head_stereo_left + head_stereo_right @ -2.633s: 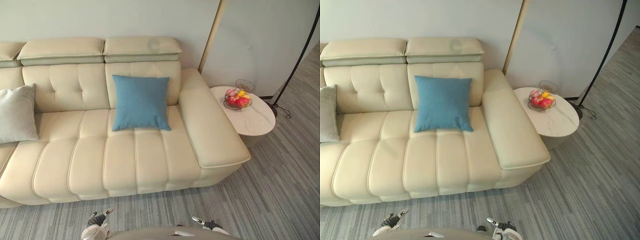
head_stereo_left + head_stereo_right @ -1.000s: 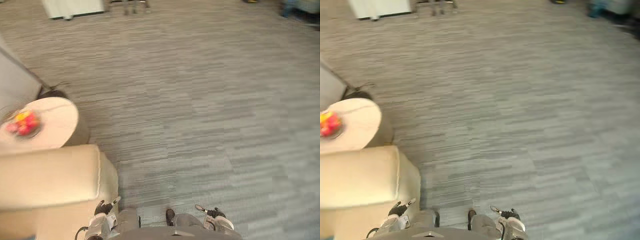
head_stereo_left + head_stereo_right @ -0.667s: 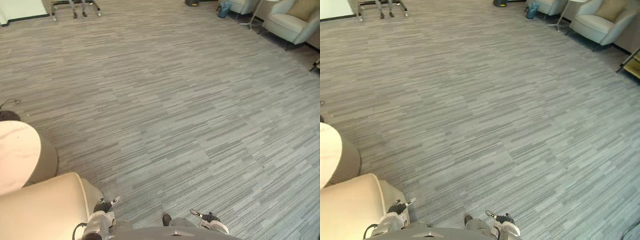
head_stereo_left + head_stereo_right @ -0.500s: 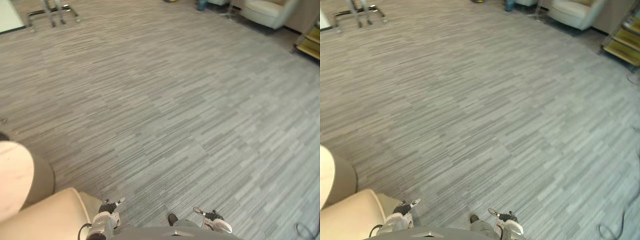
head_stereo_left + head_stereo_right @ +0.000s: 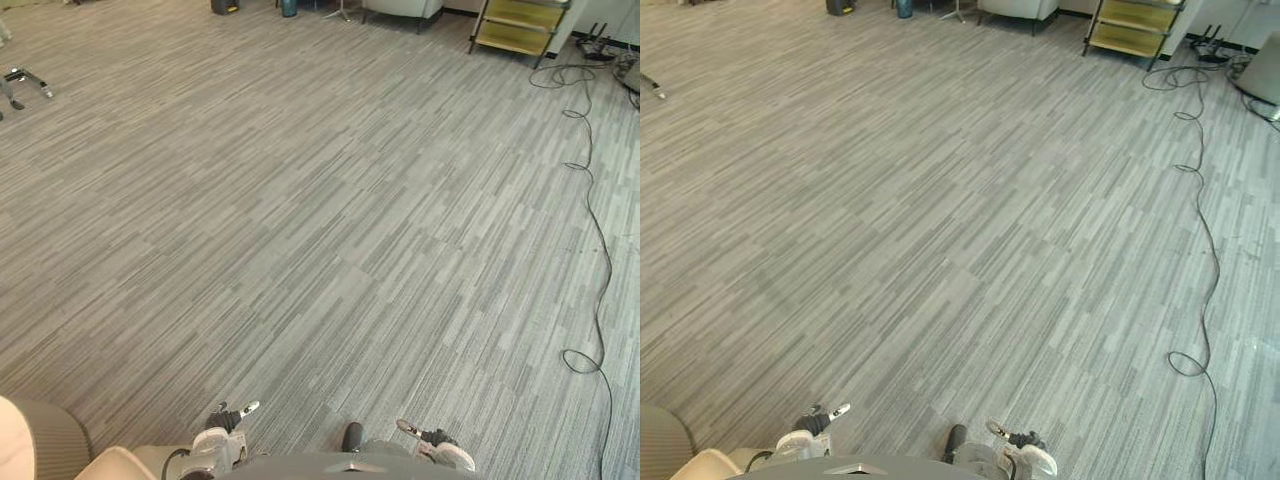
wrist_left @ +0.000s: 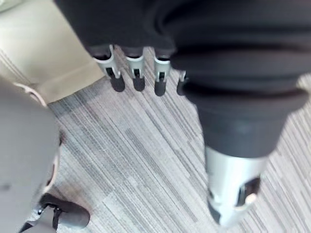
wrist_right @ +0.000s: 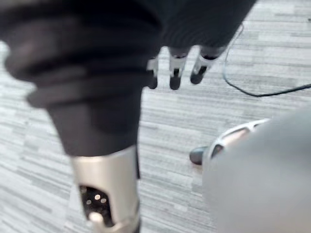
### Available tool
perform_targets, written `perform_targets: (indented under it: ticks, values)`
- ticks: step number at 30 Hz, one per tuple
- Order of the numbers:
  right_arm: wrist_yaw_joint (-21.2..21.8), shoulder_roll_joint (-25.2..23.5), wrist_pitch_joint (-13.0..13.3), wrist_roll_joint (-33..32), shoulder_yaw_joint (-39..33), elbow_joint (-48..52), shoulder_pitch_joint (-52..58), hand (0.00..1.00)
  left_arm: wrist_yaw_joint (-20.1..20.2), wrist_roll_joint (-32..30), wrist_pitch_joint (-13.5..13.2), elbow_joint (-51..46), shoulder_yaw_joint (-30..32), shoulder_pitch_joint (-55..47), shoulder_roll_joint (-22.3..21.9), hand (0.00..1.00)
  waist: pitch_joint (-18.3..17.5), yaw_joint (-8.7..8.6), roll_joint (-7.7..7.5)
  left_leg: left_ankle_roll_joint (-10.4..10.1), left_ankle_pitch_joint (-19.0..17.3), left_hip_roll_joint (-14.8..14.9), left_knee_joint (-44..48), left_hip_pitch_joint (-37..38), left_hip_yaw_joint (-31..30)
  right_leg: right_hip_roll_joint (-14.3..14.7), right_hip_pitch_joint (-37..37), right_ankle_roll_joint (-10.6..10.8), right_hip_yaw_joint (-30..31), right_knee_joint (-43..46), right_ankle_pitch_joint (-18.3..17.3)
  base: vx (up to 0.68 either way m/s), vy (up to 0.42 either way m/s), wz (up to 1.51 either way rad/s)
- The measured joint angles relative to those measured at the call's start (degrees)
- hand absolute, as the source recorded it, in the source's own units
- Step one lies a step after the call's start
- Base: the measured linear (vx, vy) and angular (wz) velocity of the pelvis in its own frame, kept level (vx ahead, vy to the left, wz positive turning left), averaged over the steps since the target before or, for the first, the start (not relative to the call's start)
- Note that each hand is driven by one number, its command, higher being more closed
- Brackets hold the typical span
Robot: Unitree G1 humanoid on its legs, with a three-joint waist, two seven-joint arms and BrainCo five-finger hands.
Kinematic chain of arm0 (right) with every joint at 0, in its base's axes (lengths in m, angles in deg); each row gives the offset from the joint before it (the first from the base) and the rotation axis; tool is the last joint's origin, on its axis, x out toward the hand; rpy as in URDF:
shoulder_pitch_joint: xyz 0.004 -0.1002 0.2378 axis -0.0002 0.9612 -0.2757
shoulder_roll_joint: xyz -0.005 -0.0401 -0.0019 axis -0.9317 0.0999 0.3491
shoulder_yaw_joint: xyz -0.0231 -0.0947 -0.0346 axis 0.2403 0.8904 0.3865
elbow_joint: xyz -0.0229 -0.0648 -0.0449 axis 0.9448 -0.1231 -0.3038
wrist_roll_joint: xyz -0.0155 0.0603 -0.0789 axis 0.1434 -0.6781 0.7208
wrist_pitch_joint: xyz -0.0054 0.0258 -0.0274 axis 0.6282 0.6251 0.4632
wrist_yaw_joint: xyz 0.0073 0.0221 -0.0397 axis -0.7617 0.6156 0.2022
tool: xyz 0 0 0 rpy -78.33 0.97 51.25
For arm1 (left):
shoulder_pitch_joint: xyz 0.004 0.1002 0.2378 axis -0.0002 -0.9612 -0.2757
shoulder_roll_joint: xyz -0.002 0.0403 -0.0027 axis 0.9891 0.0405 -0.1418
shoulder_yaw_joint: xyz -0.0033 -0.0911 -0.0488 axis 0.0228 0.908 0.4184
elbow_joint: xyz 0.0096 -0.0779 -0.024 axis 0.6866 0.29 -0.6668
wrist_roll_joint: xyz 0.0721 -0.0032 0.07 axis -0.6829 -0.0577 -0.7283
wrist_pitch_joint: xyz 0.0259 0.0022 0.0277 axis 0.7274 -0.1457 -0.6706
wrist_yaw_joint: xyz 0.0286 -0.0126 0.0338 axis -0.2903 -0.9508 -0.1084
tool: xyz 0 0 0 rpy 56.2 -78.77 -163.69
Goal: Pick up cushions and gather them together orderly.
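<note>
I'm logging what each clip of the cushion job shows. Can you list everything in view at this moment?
floor: one, grey striped carpet, across the whole scene
shelf unit: one, yellow-green, far end on the right
armchair: one, pale, far end, left of the shelf unit, mostly cut off
wheeled foot: one, dark metal, far left edge
sofa arm: one, cream, near lower left corner
side table: one, round, grey-brown base, lower left corner beside the sofa arm
left hand: silver fingers with dark tips, straight, empty, over the carpet by the sofa arm
right hand: same colours, fingers straight, empty, over bare carpet
</note>
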Motion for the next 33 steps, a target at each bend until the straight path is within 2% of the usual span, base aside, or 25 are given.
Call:
perform_targets:
  ticks: [2,4,6,10,14,16,17,18,19,20,21,22,24,25,27,28,29,30,31,32,33]
  values:
    - [-0.02,-0.13,0.07,-0.52,-0.45,0.31,0.06,0.0,-0.02,0.24,0.05,-0.96,1.31,-0.17,-0.01,0.0,1.04,0.41,0.07,0.41,-0.16,2.9,11.57,-4.18,-0.28,0.48,1.0,-0.31,1.39,0.26,-0.71,0.0,-0.043,-0.35]
    - [-0.07,-0.06,0.11,-1.14,-0.38,0.85,0.16,0.0,-0.01,0.39,0.05,-2.31,1.65,-0.6,-0.35,0.0,1.44,0.42,0.52,1.3,-1.23,4.77,18.52,-6.76,-1.14,0.94,2.02,-0.63,2.03,0.75,-1.63,0.02,-0.005,-0.21]
    - [-0.06,-0.19,0.08,-1.69,-0.28,1.58,0.27,0.0,-0.01,0.81,0.05,-3.05,1.67,-1.02,-0.68,0.0,1.5,0.65,0.58,0.86,-2.33,5.08,20.96,-9.19,-3.34,1.04,2.81,-0.33,2.79,1.09,-2.19,0.04,0.018,-0.2]
    - [-0.07,-0.46,0.06,-2.21,0.27,3.1,1.3,0.0,-0.02,1.16,-0.05,-4.91,1.86,-1.12,-0.88,0.0,1.67,1.29,0.42,0.52,-3.47,4.75,16.46,-13.61,-5.67,0.23,3.36,0.46,5.13,2.66,-3.62,0.07,0.092,-0.32]
    - [-0.13,-0.37,0.22,-2.7,2.99,5.77,2.71,0.0,-0.2,1.15,-0.02,-5.59,2.89,-1.26,-1.39,0.0,1.72,1.43,0.46,-0.16,-3.07,2.92,2.66,-14.65,-7.49,-1.37,2.14,2.48,8.7,5.03,-5.25,0.1,0.204,-0.44]
    - [-0.23,-0.32,0.25,-2.69,4.87,7.19,3.17,0.0,-0.27,1.13,0.0,-5.74,4.42,-1.52,-1.78,0.0,1.4,2.03,1.14,-0.31,-0.73,1.84,-1.1,-14.76,-7.71,-0.52,1.51,3.1,12.27,6.29,-6.21,0.17,0.222,-0.68]
    - [-0.24,-0.37,0.23,-2.7,4.97,7.42,3.16,0.0,-0.33,1.04,0.03,-5.78,4.68,-1.63,-1.85,0.0,1.41,2.31,0.89,-0.3,-0.72,1.56,-1.16,-14.73,-7.26,-0.85,0.07,3.08,12.61,9.7,-7.49,0.19,0.174,-0.49]
    - [-0.45,-1.03,0.2,-2.73,5.08,7.41,3.22,0.0,-0.32,1.02,0.0,-6.61,4.87,-1.92,-1.39,0.0,1.79,2.36,0.02,-0.25,-0.84,0.37,-1.7,-14.55,-6.54,-1.83,-1.04,3.61,13.11,15.17,-10.1,0.29,0.175,-0.2]
    - [-0.49,-2.35,0.16,-2.69,5.07,7.35,3.23,0.0,-0.41,1.05,-0.07,-6.89,5.08,-2.13,-0.27,0.0,1.49,2.19,-2.53,0.51,-0.47,-1.42,-2.1,-13.7,-4.72,-2.65,0.6,3.55,15.42,17.61,-12.4,0.29,0.149,-0.11]
    - [-0.48,-2.46,0.16,-2.71,5.06,7.36,3.17,0.0,-0.41,1.14,-0.06,-6.98,5.28,-2.26,-0.09,0.0,1.35,2.29,-2.73,1.56,-0.31,-1.69,-2.04,-13.68,-3.71,-2.69,1.03,3.57,15.71,17.54,-13.3,0.31,0.116,-0.2]
    - [-0.48,-2.7,0.17,-2.73,4.91,7.35,2.89,0.0,-0.61,1.15,-0.06,-7.12,6.16,-2.35,-0.17,0.0,0.8,2.77,-3.6,3.35,-0.48,-1.88,-1.61,-13.42,-2.3,-2.67,1.79,3.53,16.42,17.16,-14.0,0.29,0.07,-0.45]
    - [-0.39,-3.89,0.6,-2.73,4.68,7.75,1.4,0.0,-0.97,1.15,-0.03,-7.12,6.16,-2.48,-0.16,0.0,0.77,2.65,-3.51,4.63,-1.38,-1.66,0.35,-13.45,-1.23,-2.6,2.43,3.49,17.93,17.84,-13.96,0.32,0.094,-0.55]
    - [-0.12,-5.44,1.01,-2.73,4.62,7.63,1.03,0.0,-0.99,1.15,-0.03,-7.96,6.17,-3.06,-0.3,0.0,-0.26,2.91,-4.21,4.96,-2.49,-3.22,1.82,-13.34,-1.58,-4.0,3.05,3.68,20.7,16.55,-14.25,0.31,0.099,-0.45]
    - [-0.06,-5.6,0.99,-2.72,4.41,7.61,1.16,0.0,-1.02,1.16,-0.02,-7.95,6.05,-3.4,-0.46,0.0,-1.11,3.23,-4.17,4.87,-2.73,-4.21,1.07,-12.99,-2.22,-4.38,2.28,4.49,22.36,17.62,-14.68,0.22,0.059,-0.6]
    - [0.01,-5.84,1.0,-2.65,2.88,7.63,1.29,0.0,-1.14,1.13,0.07,-7.72,6.04,-3.56,-0.55,0.0,-1.75,4.17,-4.48,5.15,-3.48,-6.43,-2.31,-10.1,-2.42,-5.45,-2.09,9.33,25.84,27.83,-16.91,0.19,0.041,-0.57]
    - [0.02,-5.98,0.97,-2.64,2.0,7.89,1.33,0.0,-1.25,1.13,0.21,-7.63,5.6,-3.53,-0.19,0.0,-1.76,3.67,-5.1,5.51,-3.92,-7.92,-3.06,-7.88,-1.71,-5.96,-4.96,11.97,27.4,36.18,-16.42,0.23,0.051,-0.25]
    - [0.04,-5.93,0.94,-2.64,1.98,8.37,1.57,0.0,-1.27,1.11,0.45,-7.46,3.94,-3.57,0.28,0.0,-1.23,3.12,-5.88,5.51,-4.68,-8.62,-3.47,-4.99,-1.78,-6.3,-7.12,14.09,26.73,43.81,-12.9,0.29,0.058,-0.1]
    - [0.04,-5.78,0.95,-2.61,1.97,8.67,1.77,0.0,-1.28,1.12,0.47,-7.07,3.46,-3.6,0.29,0.0,-1.11,2.76,-5.65,5.38,-5.45,-8.56,-4.01,-3.31,-2.14,-6.6,-7.65,13.89,25.32,46.97,-10.4,0.31,0.038,-0.05]
    - [0.05,-5.08,1.03,-2.59,1.98,9.34,2.07,0.0,-1.32,1.12,0.68,-6.46,3.06,-3.11,0.0,0.0,-0.96,2.17,-4.06,5.07,-7.72,-7.78,-6.34,0.9,-3.56,-6.6,-9.3,13.15,21.98,53.66,-5.56,0.25,0.018,-0.12]
    - [0.03,-4.6,1.13,-2.59,2.01,9.31,2.05,0.0,-1.35,1.18,0.93,-6.42,3.12,-3.22,0.01,0.0,-0.68,2.29,-3.89,5.05,-8.3,-7.76,-7.06,2.8,-3.23,-6.92,-11.0,12.03,20.84,57.64,-5.67,0.19,-0.005,-0.26]
    - [0.05,-4.59,1.2,-2.6,2.13,9.71,2.07,0.0,-1.45,1.16,1.05,-6.17,3.17,-3.15,0.15,0.0,-0.55,2.04,-4.26,4.57,-9.28,-7.29,-7.62,5.43,-2.92,-7.63,-13.62,10.21,18.46,60.69,-8.84,0.19,-0.075,-0.17]
